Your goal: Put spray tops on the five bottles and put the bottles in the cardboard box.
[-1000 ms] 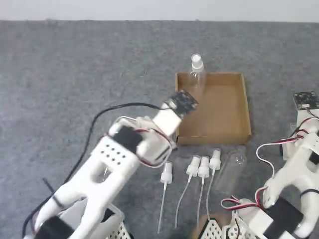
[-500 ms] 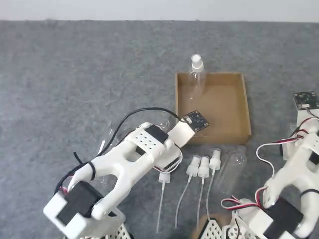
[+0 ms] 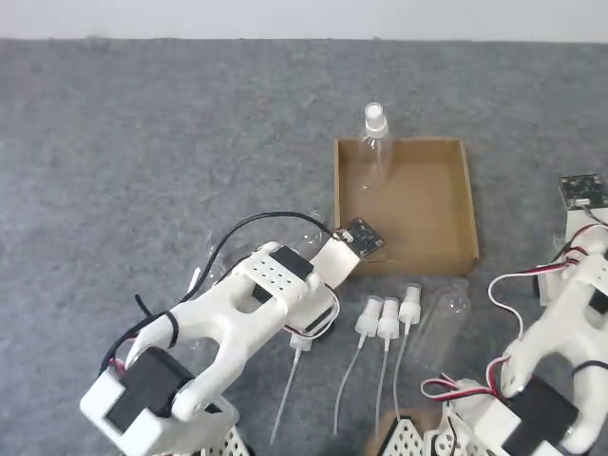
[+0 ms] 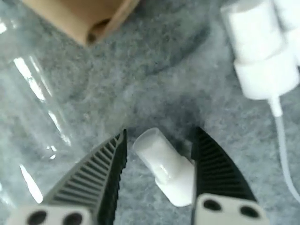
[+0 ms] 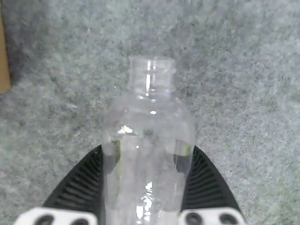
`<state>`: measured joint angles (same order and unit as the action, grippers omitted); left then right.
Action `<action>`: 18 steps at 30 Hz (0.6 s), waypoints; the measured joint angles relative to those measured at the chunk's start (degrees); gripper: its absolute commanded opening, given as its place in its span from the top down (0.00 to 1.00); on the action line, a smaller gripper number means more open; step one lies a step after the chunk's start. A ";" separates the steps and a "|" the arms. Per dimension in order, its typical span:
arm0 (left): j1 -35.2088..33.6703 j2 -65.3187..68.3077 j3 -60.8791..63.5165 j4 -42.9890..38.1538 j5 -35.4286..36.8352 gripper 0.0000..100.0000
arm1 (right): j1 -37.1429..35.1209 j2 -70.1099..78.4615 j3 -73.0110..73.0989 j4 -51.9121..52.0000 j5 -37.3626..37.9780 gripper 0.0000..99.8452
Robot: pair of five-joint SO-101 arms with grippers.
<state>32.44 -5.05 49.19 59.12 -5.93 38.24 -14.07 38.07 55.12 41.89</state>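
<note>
My left gripper (image 4: pixel 161 140) is open and low over the carpet, with one white spray top (image 4: pixel 164 168) lying between its fingers; one finger touches the top's collar. That top's thin tube (image 3: pixel 285 399) trails out from under the left arm (image 3: pixel 275 294). Three more spray tops (image 3: pixel 388 318) lie side by side in front of the cardboard box (image 3: pixel 404 256). My right gripper (image 5: pixel 146 154) is shut on a clear uncapped bottle (image 5: pixel 147 131) that lies on the carpet (image 3: pixel 442 323), neck pointing away. A capped bottle (image 3: pixel 376 133) stands at the box's far left corner.
Another clear bottle (image 4: pixel 28 93) lies right beside the left gripper, near a box corner (image 4: pixel 79 14). A neighbouring spray top (image 4: pixel 262 51) lies close on the other side. The right arm (image 3: pixel 560 351) sits at the table's right front. Grey carpet stretches open to the far left.
The left arm came back from the box's front wall and dropped onto the leftmost spray top. That top shifted a little left and its tube tilted. The right arm stayed still.
</note>
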 measured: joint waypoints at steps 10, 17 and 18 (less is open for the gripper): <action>-1.41 -2.73 -1.32 1.85 2.81 0.79 | 0.00 0.00 0.00 0.00 0.00 0.96; -1.49 -16.44 4.75 2.29 1.58 0.79 | 0.00 0.00 0.00 0.00 0.00 0.96; -1.49 -17.41 5.63 2.29 1.05 0.78 | 0.00 0.00 0.00 0.00 0.00 0.96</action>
<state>30.95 -22.46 54.81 61.41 -4.88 38.24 -14.07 38.07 55.12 41.89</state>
